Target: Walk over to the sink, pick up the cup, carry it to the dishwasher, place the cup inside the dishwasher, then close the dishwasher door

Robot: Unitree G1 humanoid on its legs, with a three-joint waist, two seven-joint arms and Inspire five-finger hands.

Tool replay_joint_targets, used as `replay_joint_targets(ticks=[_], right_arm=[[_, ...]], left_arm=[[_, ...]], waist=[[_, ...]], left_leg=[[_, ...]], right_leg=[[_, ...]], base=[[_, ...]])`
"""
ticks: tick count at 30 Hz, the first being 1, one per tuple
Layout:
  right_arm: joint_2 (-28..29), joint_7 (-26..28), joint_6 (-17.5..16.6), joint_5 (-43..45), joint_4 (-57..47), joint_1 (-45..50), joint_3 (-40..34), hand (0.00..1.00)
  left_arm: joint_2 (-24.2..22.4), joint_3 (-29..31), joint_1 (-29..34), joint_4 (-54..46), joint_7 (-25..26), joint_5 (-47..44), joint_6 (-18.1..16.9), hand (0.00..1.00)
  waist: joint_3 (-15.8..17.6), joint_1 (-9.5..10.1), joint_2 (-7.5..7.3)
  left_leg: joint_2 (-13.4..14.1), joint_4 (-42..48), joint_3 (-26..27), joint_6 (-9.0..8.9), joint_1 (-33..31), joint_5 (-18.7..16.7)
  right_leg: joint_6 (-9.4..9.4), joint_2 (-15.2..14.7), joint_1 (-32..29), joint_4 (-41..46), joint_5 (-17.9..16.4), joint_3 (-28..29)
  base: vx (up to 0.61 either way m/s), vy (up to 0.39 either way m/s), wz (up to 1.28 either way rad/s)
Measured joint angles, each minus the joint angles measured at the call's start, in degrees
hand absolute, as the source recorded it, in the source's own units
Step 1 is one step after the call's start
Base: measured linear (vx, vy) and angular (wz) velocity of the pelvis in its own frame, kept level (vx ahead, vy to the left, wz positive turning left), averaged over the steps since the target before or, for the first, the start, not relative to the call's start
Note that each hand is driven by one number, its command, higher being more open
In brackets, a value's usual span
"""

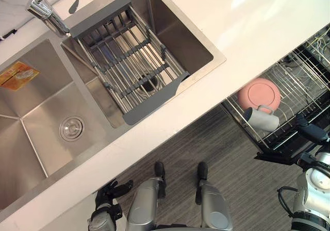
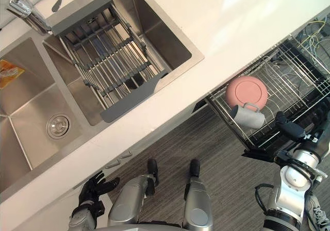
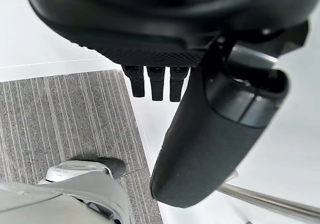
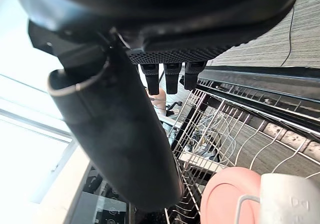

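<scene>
Left eye view: We saw the steel sink [image 1: 36,138] with 2 basins set in a white countertop [image 1: 247,25], a chrome faucet [image 1: 44,9] behind them and a grey drying rack [image 1: 129,61] across the right basin. To the right, the dishwasher rack [image 1: 304,81] stood pulled out. The pale cup [image 1: 263,119] lay in it on its side, just beside a pink bowl [image 1: 259,94]. The right hand [image 1: 311,130] hovered at the rack's near edge, apart from the cup. The left hand [image 1: 107,194] hung low by the counter front, its fingers spread.

Right eye view: We found the same layout, with the cup [image 2: 249,116] in the rack and free of both hands.

Left wrist view: The left hand's fingers [image 3: 156,84] were straight and the thumb [image 3: 215,134] stood out, grasping nothing above the grey striped floor [image 3: 60,119].

Right wrist view: The right hand [image 4: 125,134] was released, its fingers [image 4: 170,79] straight and empty over the wire rack [image 4: 220,134]. The cup [image 4: 290,199] rested against the pink bowl [image 4: 230,199].
</scene>
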Motion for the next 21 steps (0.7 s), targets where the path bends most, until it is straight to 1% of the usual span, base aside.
replay_joint_targets(ticks=[2,5,11,14,18,21], right_arm=[[0.0,-0.1,0.0,3.1,0.0,0.6,-0.2,0.9],[0.0,-0.1,0.0,5.5,0.4,1.7,-1.1,0.9],[0.0,0.0,0.0,8.1,5.0,2.3,-6.0,0.9],[-0.2,0.2,0.0,9.1,7.9,2.3,-7.0,0.9],[-0.4,1.9,0.0,11.5,11.8,1.0,-7.0,0.9],[-0.6,3.0,0.1,14.2,16.4,-2.4,-7.0,0.9]], left_arm=[[0.0,0.0,0.0,0.0,0.0,0.0,0.0,0.9],[0.0,0.1,-0.1,0.0,0.0,0.0,0.0,0.9],[0.0,0.3,-0.1,0.0,0.0,0.0,0.1,0.9],[0.0,0.6,0.0,0.0,0.0,0.0,0.1,0.9],[0.0,0.9,-0.2,0.0,0.0,-0.1,0.1,0.9],[0.1,0.9,-0.6,0.0,-0.1,-0.1,0.1,0.9]], waist=[[-0.2,0.02,-0.26],[-0.3,0.0,-0.43],[-0.3,0.08,-0.46],[-0.3,0.1,-0.48],[-0.3,0.04,-0.48],[-0.3,0.15,-0.45]], left_leg=[[0.0,-0.2,0.0,0.0,0.0,0.1],[0.0,-0.2,0.2,-0.02,0.0,0.1],[0.4,-0.2,1.5,-0.5,0.0,-0.3],[0.7,-0.1,2.2,-0.52,0.0,-0.4],[0.8,0.2,2.8,-0.54,-0.8,-0.5],[0.8,0.5,2.8,-0.54,-1.7,-0.5]], right_leg=[[0.0,0.0,0.0,0.0,0.0,0.0],[-0.01,0.0,0.0,0.0,0.0,-0.1],[-0.2,0.1,-0.4,0.3,-0.1,0.3],[-0.33,0.2,-0.7,0.6,-0.2,0.7],[-0.4,0.2,-2.1,1.3,-0.3,1.1],[-0.42,0.2,-3.1,1.8,-0.3,1.2]], base=[[0.0,0.0,0.0],[0.0,0.0,0.0],[0.0,0.0,-0.03],[0.0,-0.004,-0.08],[-0.01,-0.001,-0.05],[0.0,0.0,0.0]])
